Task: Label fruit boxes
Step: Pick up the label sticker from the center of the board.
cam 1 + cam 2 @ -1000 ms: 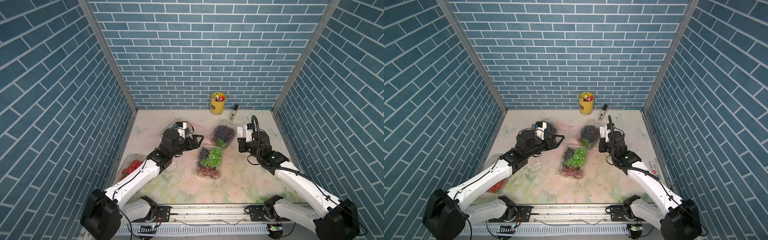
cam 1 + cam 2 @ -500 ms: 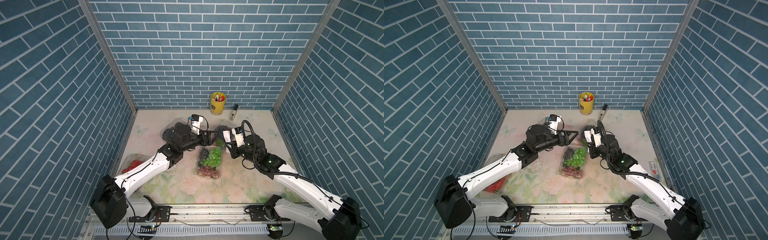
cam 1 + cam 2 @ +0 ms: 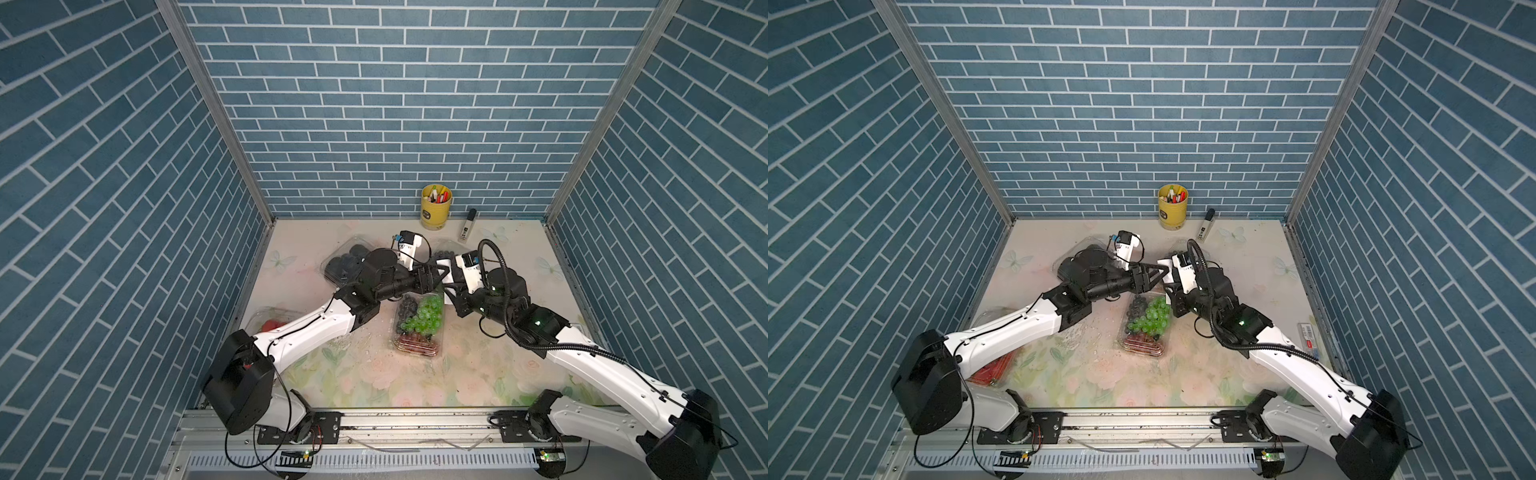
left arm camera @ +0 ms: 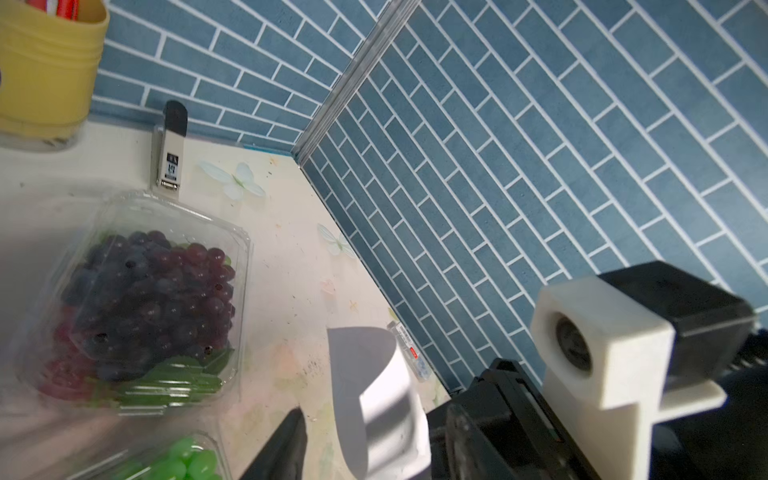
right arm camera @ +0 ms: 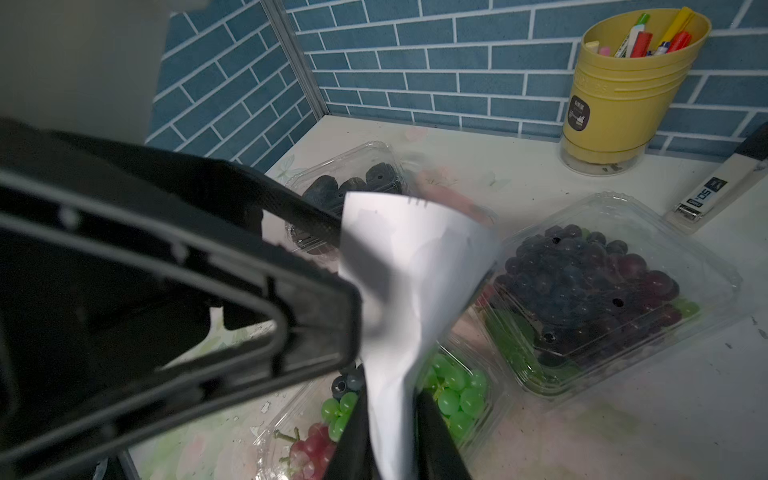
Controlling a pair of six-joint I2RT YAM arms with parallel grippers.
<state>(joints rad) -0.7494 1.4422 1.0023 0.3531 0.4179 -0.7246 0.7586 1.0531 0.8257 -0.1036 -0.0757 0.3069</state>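
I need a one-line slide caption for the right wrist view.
Right gripper pinches a white sticker sheet near the mixed-grape box; the left gripper, jaws open, flanks its edge.

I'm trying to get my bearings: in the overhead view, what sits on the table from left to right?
Strawberry box → black berry box → mixed grape box → small black-capped white item by the back wall.

Left gripper (image 3: 438,274) swung from over the black-berry punnet (image 3: 343,262) to centre; jaws narrower, now straddling the white sticker sheet (image 5: 415,266). Right gripper (image 5: 390,399) brought that sheet in from the right to meet it.
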